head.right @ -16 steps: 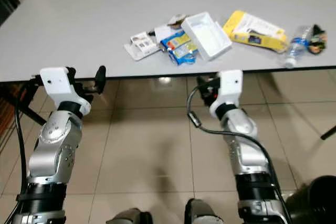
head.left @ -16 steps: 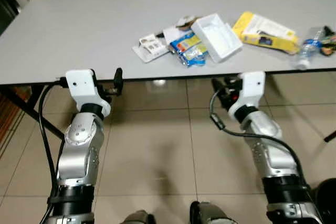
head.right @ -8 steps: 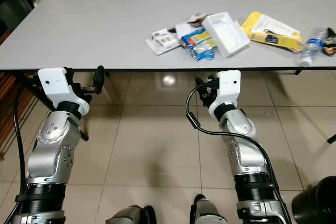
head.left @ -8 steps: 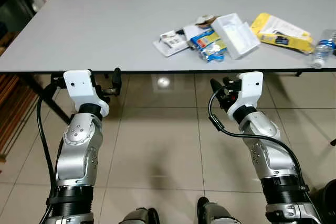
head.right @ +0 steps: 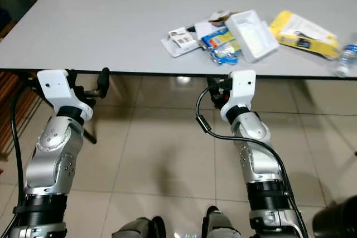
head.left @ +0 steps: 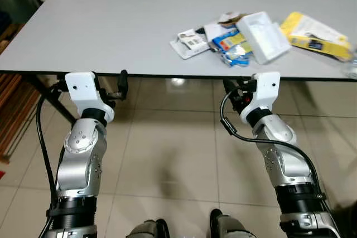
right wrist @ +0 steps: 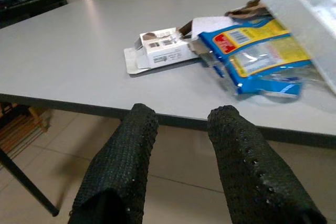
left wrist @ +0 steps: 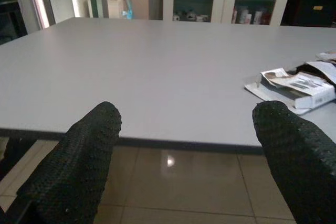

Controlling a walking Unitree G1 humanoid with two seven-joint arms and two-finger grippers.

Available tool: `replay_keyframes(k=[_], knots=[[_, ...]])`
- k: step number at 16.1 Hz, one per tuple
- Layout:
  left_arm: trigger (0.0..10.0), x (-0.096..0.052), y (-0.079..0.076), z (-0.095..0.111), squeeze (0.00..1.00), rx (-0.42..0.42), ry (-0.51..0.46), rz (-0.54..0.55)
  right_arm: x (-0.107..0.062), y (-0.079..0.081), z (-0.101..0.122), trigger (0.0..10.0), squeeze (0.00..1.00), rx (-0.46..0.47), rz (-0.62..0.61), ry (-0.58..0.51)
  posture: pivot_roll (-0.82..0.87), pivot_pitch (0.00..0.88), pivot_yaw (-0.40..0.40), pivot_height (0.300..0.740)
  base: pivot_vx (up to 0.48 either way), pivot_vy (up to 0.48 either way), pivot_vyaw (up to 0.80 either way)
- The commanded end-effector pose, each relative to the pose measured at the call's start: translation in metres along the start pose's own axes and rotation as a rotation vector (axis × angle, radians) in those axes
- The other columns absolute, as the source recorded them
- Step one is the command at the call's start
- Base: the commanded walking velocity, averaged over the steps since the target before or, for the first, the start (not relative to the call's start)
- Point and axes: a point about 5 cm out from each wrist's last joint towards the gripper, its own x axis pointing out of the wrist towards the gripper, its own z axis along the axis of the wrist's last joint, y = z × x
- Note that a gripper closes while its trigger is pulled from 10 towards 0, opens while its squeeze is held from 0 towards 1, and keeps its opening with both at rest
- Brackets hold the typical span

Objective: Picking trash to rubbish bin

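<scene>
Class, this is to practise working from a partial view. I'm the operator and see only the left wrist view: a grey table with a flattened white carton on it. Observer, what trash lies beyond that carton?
Observer: Next to the white carton lie a blue snack wrapper, a white tray and a yellow packet.
Operator: Where is the right gripper?
Observer: The right gripper is open, just in front of the table edge, pointing at the wrapper.
Operator: Any bottle?
Observer: A clear bottle lies furthest right.
</scene>
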Motion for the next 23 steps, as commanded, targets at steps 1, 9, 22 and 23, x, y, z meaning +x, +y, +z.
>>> replay_keyframes(k=[1, 9, 22, 23], knots=[[10.0, 0.000, 0.002, 0.004, 0.00, 0.012, -0.009, -0.008, -0.002, 0.003, 0.003, 10.0, 0.00, -0.007, 0.003, -0.027, -0.13, 0.206, 0.087, 0.740, 0.390, 0.281, 0.00], [10.0, -0.002, 0.001, 0.001, 0.00, 0.011, 0.014, -0.014, -0.006, 0.000, 0.002, 10.0, 0.00, -0.015, -0.015, -0.026, -0.13, 0.215, 0.094, 0.740, 0.399, 0.129, 0.00], [10.0, -0.004, -0.001, 0.000, 0.00, -0.013, 0.015, -0.008, 0.001, -0.009, 0.016, 10.0, 0.00, -0.121, -0.030, -0.066, -0.13, 0.210, 0.084, 0.740, 0.042, 0.000, 0.00], [10.0, -0.004, -0.001, 0.000, 0.00, -0.014, 0.016, -0.007, 0.003, -0.012, 0.019, 10.0, 0.00, -0.146, -0.037, -0.078, -0.13, 0.210, 0.084, 0.740, 0.000, 0.000, 0.00]])
